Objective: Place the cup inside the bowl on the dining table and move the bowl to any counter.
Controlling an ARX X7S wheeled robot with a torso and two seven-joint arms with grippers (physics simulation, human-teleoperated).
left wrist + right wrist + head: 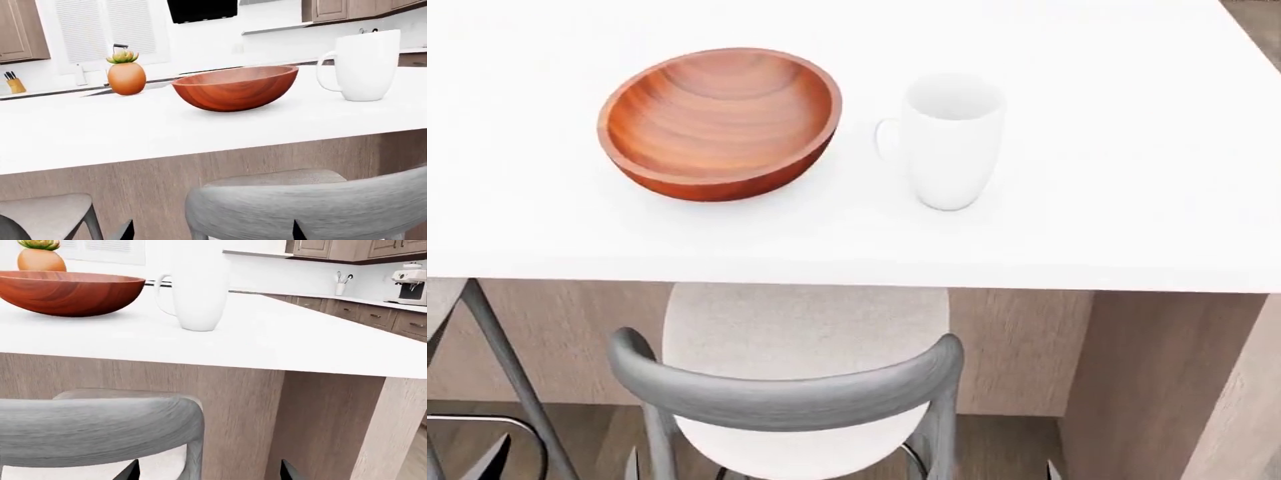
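The reddish-brown wooden bowl (721, 120) stands empty on the white dining table (1094, 200). Just to its right is the white cup (952, 140), upright, with its handle turned toward the bowl. In the left wrist view the bowl (235, 87) and cup (365, 65) are ahead and higher up, past the table's edge (133, 150). My left gripper (212, 231) is open and empty, low behind a chair back. The right wrist view has the bowl (67, 290) and cup (199, 290) above my right gripper (209, 471), which is also open and empty below table height.
A grey chair (787, 390) is tucked under the table's near edge, between my grippers and the table. A small plant in a round orange pot (126, 77) sits beyond the bowl. A counter (373, 302) with a coffee machine (410, 282) runs along the far right wall. Another seat (40, 215) stands at the left.
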